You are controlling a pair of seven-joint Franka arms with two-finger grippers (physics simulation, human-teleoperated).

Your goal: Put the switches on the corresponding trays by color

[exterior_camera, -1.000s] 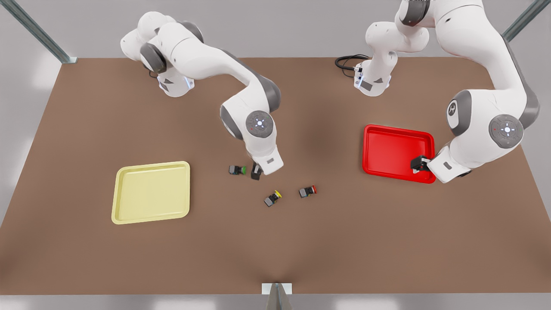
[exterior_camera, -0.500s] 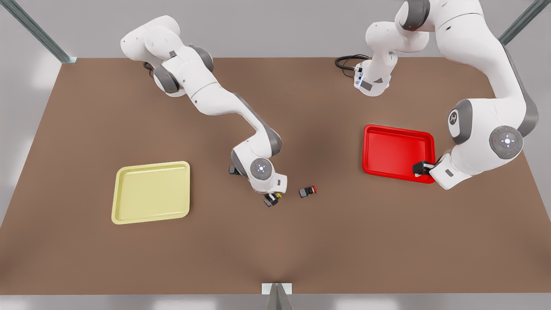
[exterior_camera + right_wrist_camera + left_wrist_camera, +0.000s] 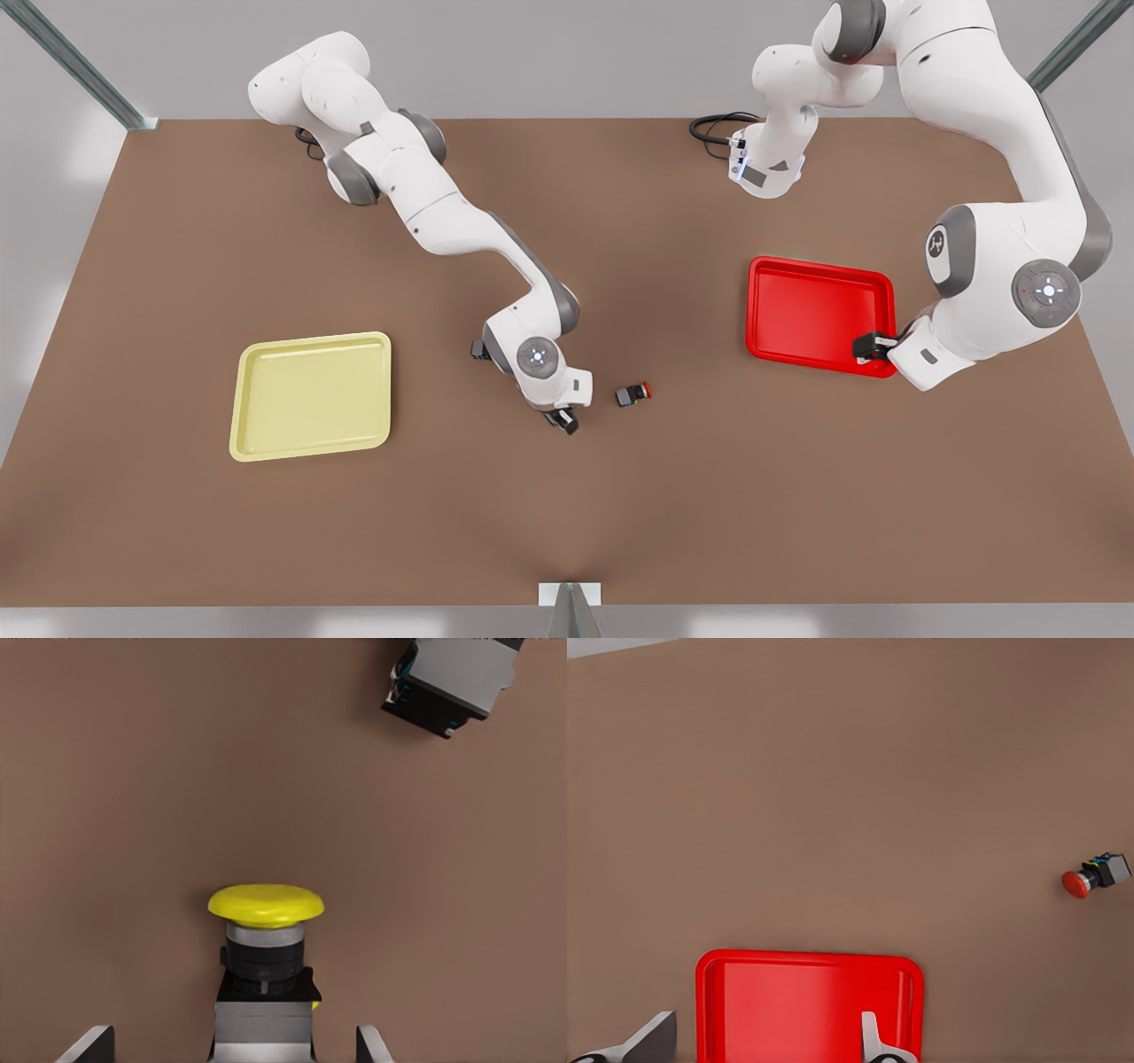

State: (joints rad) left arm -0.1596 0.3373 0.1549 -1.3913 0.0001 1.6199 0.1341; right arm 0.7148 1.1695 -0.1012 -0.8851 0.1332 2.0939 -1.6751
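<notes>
Right gripper (image 3: 235,1050) open around yellow switch (image 3: 265,948)

Red switch (image 3: 633,394) just beside right claw (image 3: 564,420); green switch and two trays elsewhere on table.

A high front camera overlooks the whole table (image 3: 620,496); wrist cameras look down closely, sharing the red-capped switch (image 3: 633,394).

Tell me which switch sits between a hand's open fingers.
The yellow-capped switch, between the right hand's spread fingers. The red-capped switch lies free on the table; the left hand waits open over the red tray.
</notes>
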